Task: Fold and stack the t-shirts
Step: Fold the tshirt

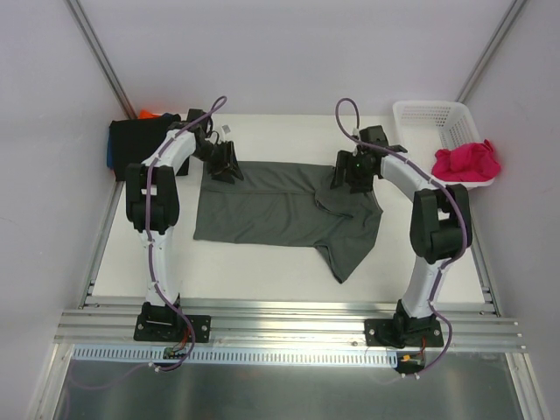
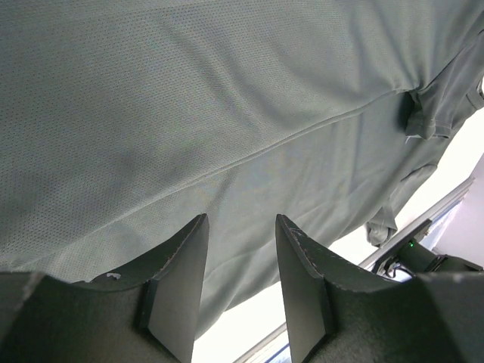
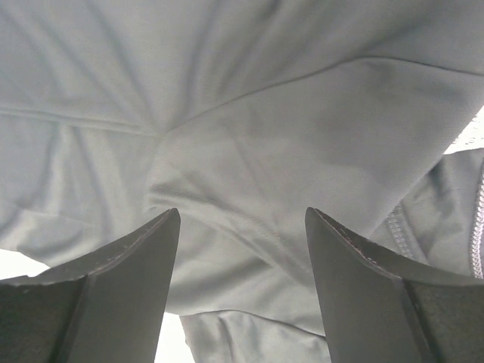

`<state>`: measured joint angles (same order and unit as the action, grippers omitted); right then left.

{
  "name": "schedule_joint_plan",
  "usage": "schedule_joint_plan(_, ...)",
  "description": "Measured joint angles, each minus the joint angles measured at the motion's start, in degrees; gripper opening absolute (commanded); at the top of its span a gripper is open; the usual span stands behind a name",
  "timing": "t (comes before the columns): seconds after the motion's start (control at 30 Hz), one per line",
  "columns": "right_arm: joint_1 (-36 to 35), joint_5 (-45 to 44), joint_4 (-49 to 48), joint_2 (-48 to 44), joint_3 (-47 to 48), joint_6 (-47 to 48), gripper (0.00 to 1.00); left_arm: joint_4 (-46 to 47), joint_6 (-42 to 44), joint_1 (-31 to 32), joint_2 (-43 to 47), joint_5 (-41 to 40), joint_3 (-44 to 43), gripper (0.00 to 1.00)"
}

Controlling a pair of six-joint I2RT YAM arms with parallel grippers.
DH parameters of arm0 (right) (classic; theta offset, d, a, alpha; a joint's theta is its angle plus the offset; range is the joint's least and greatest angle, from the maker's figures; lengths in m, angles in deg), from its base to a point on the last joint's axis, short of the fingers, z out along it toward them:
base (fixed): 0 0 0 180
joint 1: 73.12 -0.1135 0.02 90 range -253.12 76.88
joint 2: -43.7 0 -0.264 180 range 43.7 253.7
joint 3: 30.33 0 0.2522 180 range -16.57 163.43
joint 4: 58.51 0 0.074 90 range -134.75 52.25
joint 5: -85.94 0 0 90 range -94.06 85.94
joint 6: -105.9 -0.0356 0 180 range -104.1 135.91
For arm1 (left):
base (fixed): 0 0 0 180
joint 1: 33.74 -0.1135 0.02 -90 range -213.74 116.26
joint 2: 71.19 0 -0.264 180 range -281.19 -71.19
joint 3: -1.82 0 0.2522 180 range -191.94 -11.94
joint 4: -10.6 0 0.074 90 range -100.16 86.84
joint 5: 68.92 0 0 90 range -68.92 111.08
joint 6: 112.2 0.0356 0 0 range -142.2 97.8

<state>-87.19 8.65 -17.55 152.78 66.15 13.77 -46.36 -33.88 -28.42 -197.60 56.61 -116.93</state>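
Saw left gripper [image 1: 229,166] parted, empty, at dark grey t-shirt's [image 1: 262,206] far-left edge; right gripper [image 1: 354,179] wide apart above rumpled right side; bare table [image 1: 262,271] along near edge.

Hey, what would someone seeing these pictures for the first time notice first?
The dark grey t-shirt spread across the middle of the table, partly folded at its right end, with the left gripper and right gripper open near its far edge. Next, the bright pink shirt heaped on the white basket at the far right corner, and a dark pile of shirts at the far left.
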Motion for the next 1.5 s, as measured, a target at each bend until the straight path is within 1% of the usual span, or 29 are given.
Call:
schedule_joint_plan(0.17, 2.6, 0.7, 0.1, 2.8, -0.1, -0.7, 0.72, 0.0, 0.1, 0.0, 0.0, -0.1, 0.0, 0.41)
schedule_joint_plan(0.2, 3.1, 0.9, 0.3, 3.0, -0.1, -0.7, 0.71, -0.2, 0.3, 0.0, 0.0, -0.1, 0.0, 0.41)
schedule_joint_plan(0.27, 4.2, 1.4, 0.9, 3.2, -0.2, -0.5, 0.65, -0.2, 0.9, 0.0, 0.0, -0.4, 0.2, 0.41)
schedule_joint_plan(0.37, 5.2, 1.4, 1.0, 1.7, -2.0, -0.2, 0.65, -0.2, 1.4, 0.0, 1.4, -1.5, 3.3, 0.41)
schedule_joint_plan(0.5, 5.7, 1.6, 2.1, -5.0, -10.9, 0.1, 0.61, -1.6, 1.9, 0.0, 5.9, -1.5, 11.5, 0.41)
schedule_joint_plan(0.67, 3.6, 3.1, 3.9, -15.9, -21.0, 1.6, 0.58, -3.5, 2.7, 0.0, 11.4, -1.8, 19.9, 0.41)
schedule_joint_plan(0.77, 2.2, 4.6, 4.6, -21.7, -25.4, 3.0, 0.54, -3.9, 3.7, 0.0, 14.0, -2.9, 23.0, 0.41)
schedule_joint_plan(0.87, 1.8, 6.2, 5.4, -26.8, -29.6, 4.5, 0.53, -4.0, 5.2, 0.0, 16.5, -4.2, 25.3, 0.41)
schedule_joint_plan(1.03, 1.8, 8.6, 6.8, -34.9, -36.7, 5.6, 0.5, -4.2, 8.2, 0.0, 21.4, -8.8, 28.5, 0.41)
schedule_joint_plan(1.23, 1.1, 9.2, 8.7, -45.7, -46.1, 5.7, 0.48, -4.2, 10.1, -0.2, 27.3, -12.6, 34.6, 0.42)
schedule_joint_plan(1.33, -1.0, 9.3, 10.3, -47.5, -46.9, 5.8, 0.46, -4.6, 10.8, -0.6, 28.6, -13.7, 36.9, 0.42)
schedule_joint_plan(1.5, -2.6, 9.6, 10.2, -46.7, -46.6, 5.8, 0.45, -4.7, 11.1, -1.3, 29.9, -15.2, 39.4, 0.42)
